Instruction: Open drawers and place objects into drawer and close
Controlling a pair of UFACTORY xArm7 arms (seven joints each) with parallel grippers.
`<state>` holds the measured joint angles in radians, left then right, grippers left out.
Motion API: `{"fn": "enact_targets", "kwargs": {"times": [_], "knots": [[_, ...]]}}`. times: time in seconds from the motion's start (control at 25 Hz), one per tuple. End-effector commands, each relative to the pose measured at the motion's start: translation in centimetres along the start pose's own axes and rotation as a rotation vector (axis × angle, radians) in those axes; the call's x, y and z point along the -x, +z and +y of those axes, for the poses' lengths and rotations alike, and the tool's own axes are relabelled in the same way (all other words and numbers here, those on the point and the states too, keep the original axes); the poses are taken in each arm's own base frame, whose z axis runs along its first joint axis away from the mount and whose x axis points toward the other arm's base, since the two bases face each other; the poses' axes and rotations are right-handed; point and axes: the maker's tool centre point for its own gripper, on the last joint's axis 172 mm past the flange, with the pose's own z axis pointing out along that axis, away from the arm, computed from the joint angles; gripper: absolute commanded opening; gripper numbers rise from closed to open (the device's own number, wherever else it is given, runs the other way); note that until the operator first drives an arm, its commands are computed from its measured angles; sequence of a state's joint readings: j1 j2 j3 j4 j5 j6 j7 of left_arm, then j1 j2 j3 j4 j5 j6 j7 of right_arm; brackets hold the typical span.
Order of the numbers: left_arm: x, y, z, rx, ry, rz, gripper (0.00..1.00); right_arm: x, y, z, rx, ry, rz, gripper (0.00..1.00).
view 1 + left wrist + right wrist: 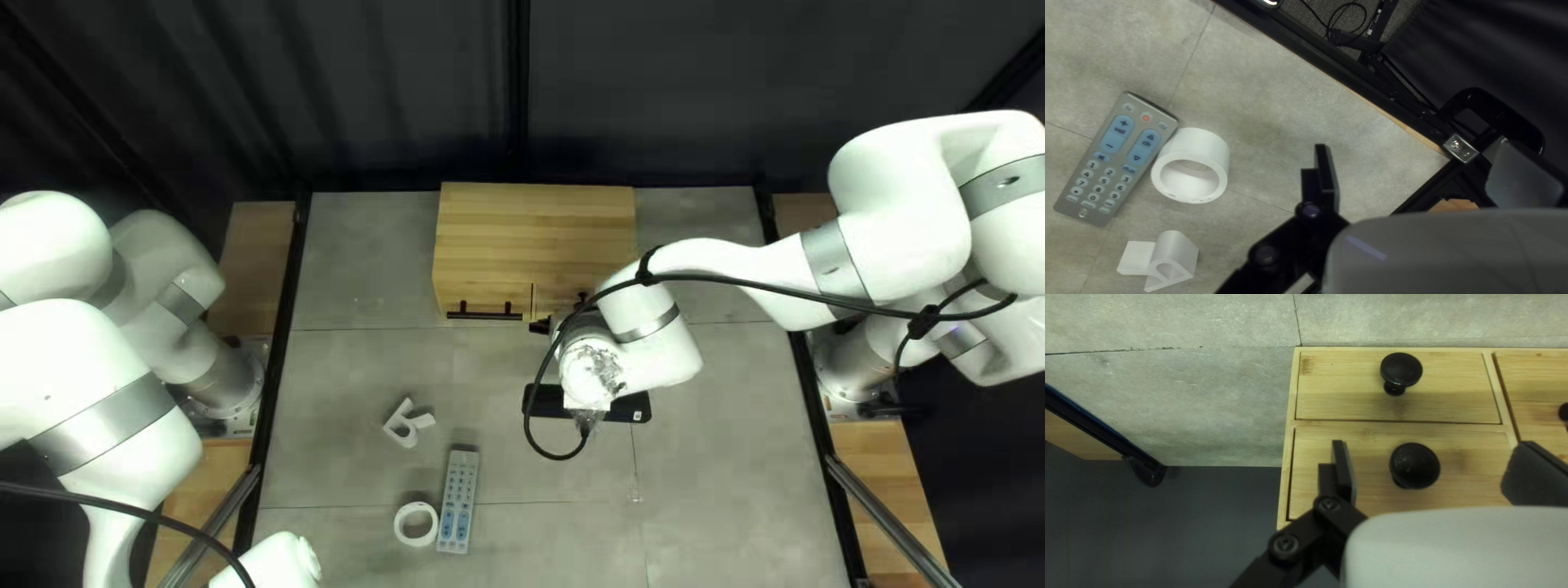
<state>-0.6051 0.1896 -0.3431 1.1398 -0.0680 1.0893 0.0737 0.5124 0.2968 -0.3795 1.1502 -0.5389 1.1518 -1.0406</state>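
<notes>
At near left of table, your left gripper hovers, jaws wide; near it, white ring lies just beside grey remote. Farther off, white bracket lies apart from both. Beyond, your right gripper reaches toward wooden cabinet, jaws wide, one black knob between them, ungripped. You see two small drawers, both closed.

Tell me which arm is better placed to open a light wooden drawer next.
Right, probably. The open right gripper faces a light wooden drawer, a round black knob showing between its fingers; the left gripper, also open, has no drawer in view.
</notes>
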Motion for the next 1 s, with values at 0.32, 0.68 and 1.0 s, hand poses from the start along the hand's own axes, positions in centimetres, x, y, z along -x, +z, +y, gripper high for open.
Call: {"fn": "enact_targets", "kwargs": {"times": [0.32,0.68,1.0], "knots": [[0.00,0.00,0.00,0.000,0.000,0.000,1.00,0.13,0.78,0.28,-0.002,0.002,-0.001,1.00],[0.00,0.00,0.00,0.000,0.000,0.000,1.00,0.46,1.08,0.33,-0.004,0.008,-0.003,0.77],[0.00,0.00,0.00,0.000,0.000,0.000,1.00,0.49,1.09,0.45,-0.015,0.020,-0.001,0.87]]}}
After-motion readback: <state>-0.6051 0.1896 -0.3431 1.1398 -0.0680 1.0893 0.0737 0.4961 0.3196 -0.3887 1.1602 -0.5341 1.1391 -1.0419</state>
